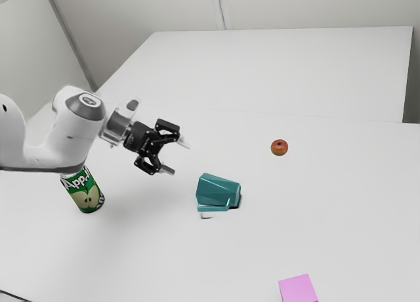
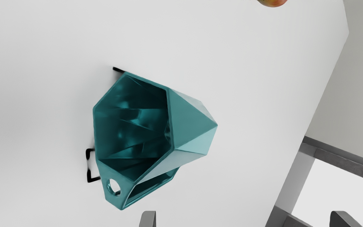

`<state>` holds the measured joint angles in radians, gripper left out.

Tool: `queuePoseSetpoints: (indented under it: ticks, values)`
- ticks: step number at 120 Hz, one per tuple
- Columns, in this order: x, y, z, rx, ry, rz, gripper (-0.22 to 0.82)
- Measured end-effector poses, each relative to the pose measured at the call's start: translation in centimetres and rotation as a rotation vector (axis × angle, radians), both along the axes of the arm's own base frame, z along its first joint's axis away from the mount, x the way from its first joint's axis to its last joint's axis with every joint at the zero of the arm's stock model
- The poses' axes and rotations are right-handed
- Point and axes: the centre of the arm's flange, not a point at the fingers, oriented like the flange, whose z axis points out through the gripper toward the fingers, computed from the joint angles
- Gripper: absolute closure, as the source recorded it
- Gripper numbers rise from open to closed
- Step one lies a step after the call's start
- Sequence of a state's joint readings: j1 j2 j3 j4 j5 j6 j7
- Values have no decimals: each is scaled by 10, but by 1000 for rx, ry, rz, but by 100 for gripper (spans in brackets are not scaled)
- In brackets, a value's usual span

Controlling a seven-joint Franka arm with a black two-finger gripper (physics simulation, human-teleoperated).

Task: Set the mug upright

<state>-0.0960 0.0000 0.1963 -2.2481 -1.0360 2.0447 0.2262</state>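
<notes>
A: Where's the exterior cam, from what you see in this room?
B: At the arm's [image 1: 72, 131] side, set back, above the table [image 1: 151, 249], looking down at a slant. Arm enters from the exterior view's left; wall [image 1: 315, 6] behind.
A: Wrist cam?
B: On the hand [image 1: 179, 158], much closer in. Looks past its own fingertips [image 2: 148, 220], obliquely down into the mug's [image 2: 189, 126] mouth.
A: Overlap?
B: Mug, apple [image 1: 279, 148], part of the tabletop. Exterior also takes in can [image 1: 85, 194] and pink block [image 1: 298, 289].
</notes>
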Motion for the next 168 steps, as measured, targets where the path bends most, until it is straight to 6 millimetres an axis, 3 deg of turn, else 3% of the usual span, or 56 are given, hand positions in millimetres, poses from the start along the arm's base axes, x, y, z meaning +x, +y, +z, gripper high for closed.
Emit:
queuePoseSetpoints:
  ticks: [18,48,100,132,168]
  values:
    - [-8,9,-45,-43,-48,77,0]
    - [-6,14,-74,-35,-154,76,0]
    - [-18,-6,-82,-118,-268,-14,0]
    - [-18,-31,-94,-155,-296,-49,0]
    - [-15,-56,-92,-176,-338,-77,1]
